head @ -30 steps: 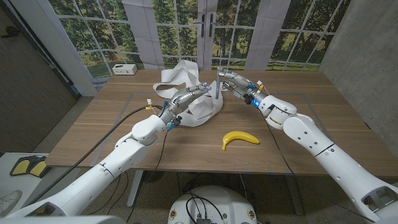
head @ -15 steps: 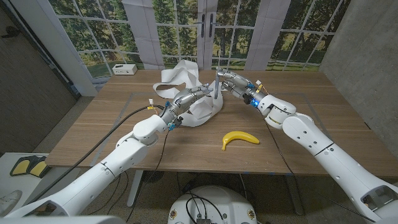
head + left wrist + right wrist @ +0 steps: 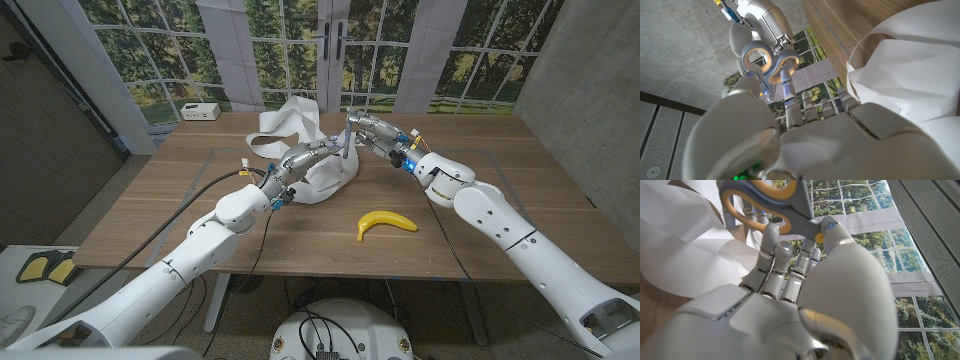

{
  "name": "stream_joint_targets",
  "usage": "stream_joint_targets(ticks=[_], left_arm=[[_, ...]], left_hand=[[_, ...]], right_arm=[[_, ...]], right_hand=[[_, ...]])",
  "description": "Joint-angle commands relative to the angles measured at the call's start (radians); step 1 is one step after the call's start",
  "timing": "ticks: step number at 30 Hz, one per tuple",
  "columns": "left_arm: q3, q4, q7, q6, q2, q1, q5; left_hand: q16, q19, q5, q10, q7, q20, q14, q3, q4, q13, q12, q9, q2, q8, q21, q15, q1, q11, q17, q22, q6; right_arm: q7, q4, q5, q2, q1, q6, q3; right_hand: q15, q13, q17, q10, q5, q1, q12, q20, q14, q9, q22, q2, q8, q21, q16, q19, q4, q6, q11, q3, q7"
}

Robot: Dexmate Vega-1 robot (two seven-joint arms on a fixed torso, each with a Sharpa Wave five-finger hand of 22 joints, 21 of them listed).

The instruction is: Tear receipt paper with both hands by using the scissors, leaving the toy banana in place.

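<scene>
Gripping the scissors [image 3: 771, 202] near the pivot, the right hand [image 3: 366, 130] sits above the table's [image 3: 480, 160] far middle. Left hand [image 3: 305, 158] reaches in beside it with fingers extended over the receipt paper [image 3: 325, 180]; whether it pinches the paper, cannot tell. Paper lies crumpled under and behind both hands, partly hidden by them. Toy banana [image 3: 386, 222] rests nearer the front edge, apart from the paper. Small white box [image 3: 200, 111] sits at the far left corner.
</scene>
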Motion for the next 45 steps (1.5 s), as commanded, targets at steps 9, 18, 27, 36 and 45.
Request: stream_joint_targets(ticks=[9, 18, 27, 36, 45], left_arm=[[0.000, -0.012, 0.016, 0.003, 0.000, 0.011, 0.004], [0.002, -0.021, 0.021, 0.005, 0.009, 0.008, 0.027], [-0.002, -0.029, 0.027, 0.009, 0.017, 0.012, 0.032], [-0.002, -0.009, 0.008, -0.009, 0.011, 0.008, 0.021], [0.002, 0.010, -0.006, -0.030, 0.001, 0.005, 0.020]], left_hand=[[0.007, -0.002, 0.003, 0.006, 0.004, -0.005, -0.003, -0.008, -0.002, 0.004, 0.006, -0.002, 0.008, -0.003, 0.004, -0.001, 0.000, 0.002, 0.001, 0.003, 0.018], [0.007, -0.001, 0.003, 0.008, 0.001, -0.005, -0.003, -0.010, -0.002, 0.004, 0.007, -0.003, 0.009, -0.006, 0.005, -0.001, 0.000, 0.003, 0.001, 0.003, 0.017], [0.007, -0.003, 0.003, 0.008, 0.003, -0.005, -0.005, -0.015, -0.003, 0.004, 0.007, -0.004, 0.006, -0.010, 0.004, -0.002, -0.002, 0.004, 0.001, 0.003, 0.016], [0.007, -0.003, 0.003, 0.006, 0.001, -0.001, -0.005, -0.018, -0.004, 0.003, 0.007, -0.005, 0.006, -0.012, 0.004, 0.001, -0.001, 0.004, 0.001, 0.002, 0.018], [0.007, -0.003, 0.003, 0.006, 0.002, 0.000, -0.006, -0.019, -0.006, 0.003, 0.007, -0.006, 0.008, -0.012, 0.005, 0.002, 0.003, 0.005, 0.001, 0.002, 0.024]], right_arm=[[-0.007, -0.020, -0.011, -0.006, -0.009, 0.001, -0.007], [-0.009, -0.019, -0.028, 0.000, -0.003, 0.007, -0.018], [-0.027, -0.024, -0.059, 0.004, 0.002, 0.013, -0.030], [-0.029, -0.033, -0.059, 0.010, 0.009, 0.001, -0.041], [-0.025, -0.041, -0.056, 0.008, 0.017, -0.021, -0.054]], right_hand=[[-0.135, -0.012, 0.001, 0.045, -0.017, 0.072, -0.006, -0.157, 0.013, 0.001, 0.003, 0.074, 0.029, 0.001, 0.017, 0.004, -0.002, 0.075, -0.016, 0.009, -0.013], [-0.135, -0.017, 0.001, 0.047, -0.021, 0.072, -0.012, -0.157, 0.013, 0.001, 0.001, 0.074, 0.031, 0.000, 0.020, 0.005, -0.002, 0.083, -0.015, 0.011, -0.014], [-0.134, -0.022, 0.001, 0.044, -0.025, 0.071, -0.022, -0.157, 0.009, 0.001, 0.005, 0.075, 0.030, 0.001, 0.022, 0.000, -0.001, 0.082, -0.022, 0.012, -0.017], [-0.134, -0.024, 0.001, 0.041, -0.029, 0.071, -0.030, -0.158, 0.004, 0.001, 0.006, 0.076, 0.031, 0.001, 0.023, -0.006, -0.001, 0.091, -0.025, 0.014, -0.025], [-0.134, -0.015, 0.000, 0.040, -0.031, 0.070, -0.030, -0.157, 0.001, 0.002, 0.005, 0.078, 0.032, 0.001, 0.024, -0.003, 0.000, 0.096, -0.025, 0.016, -0.022]])
